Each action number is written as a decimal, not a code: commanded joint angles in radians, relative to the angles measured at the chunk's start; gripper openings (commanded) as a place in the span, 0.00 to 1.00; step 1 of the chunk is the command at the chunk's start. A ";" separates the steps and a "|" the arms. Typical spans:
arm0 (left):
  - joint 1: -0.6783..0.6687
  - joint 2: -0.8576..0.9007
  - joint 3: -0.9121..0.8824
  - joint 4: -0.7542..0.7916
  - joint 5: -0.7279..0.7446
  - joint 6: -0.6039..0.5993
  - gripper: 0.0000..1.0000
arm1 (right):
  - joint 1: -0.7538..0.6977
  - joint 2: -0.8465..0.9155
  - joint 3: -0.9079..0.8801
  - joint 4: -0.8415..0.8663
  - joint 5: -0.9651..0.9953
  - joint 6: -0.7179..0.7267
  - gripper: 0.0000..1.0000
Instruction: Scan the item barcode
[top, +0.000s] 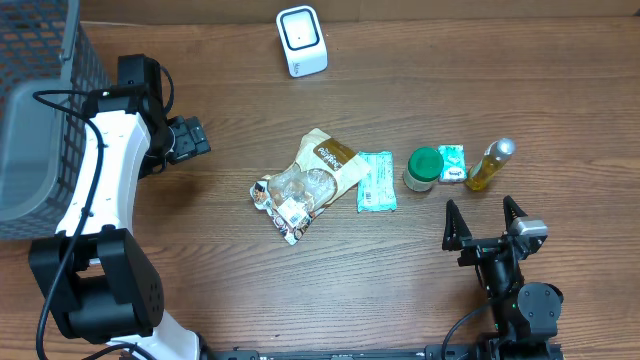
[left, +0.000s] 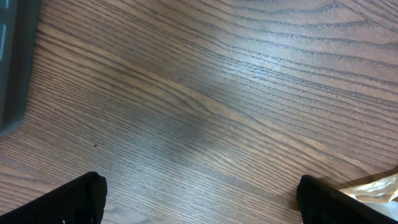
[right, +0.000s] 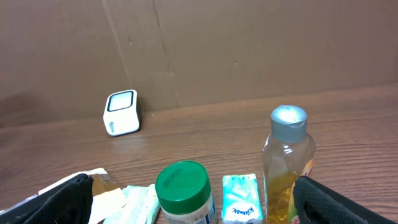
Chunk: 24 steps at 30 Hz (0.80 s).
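- Scanner (top: 301, 40): stands upright, white, at the far edge of the table (top: 560, 90), well apart from both arms.
- Snack bag (top: 305, 185): lies mid-table, just beside a teal packet (top: 376, 181).
- Green-lidded jar (top: 424, 167), tissue pack (top: 452, 163), oil bottle (top: 490, 165): line up in a row just beyond the right gripper (top: 483, 222).
- Right gripper: hovers with jaws spread wide, holding nothing.
- Left gripper (top: 190, 138): hangs near the basket (top: 40, 120), jaws fully apart, empty, over bare wood.
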 joint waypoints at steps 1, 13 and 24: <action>-0.002 -0.004 0.019 0.002 -0.008 -0.003 1.00 | -0.006 -0.009 -0.011 0.005 0.008 0.002 1.00; -0.002 0.005 0.019 0.002 -0.008 -0.003 1.00 | -0.006 -0.009 -0.011 0.005 0.008 0.002 1.00; -0.002 -0.078 0.019 0.001 -0.008 -0.003 1.00 | -0.006 -0.009 -0.011 0.005 0.008 0.002 1.00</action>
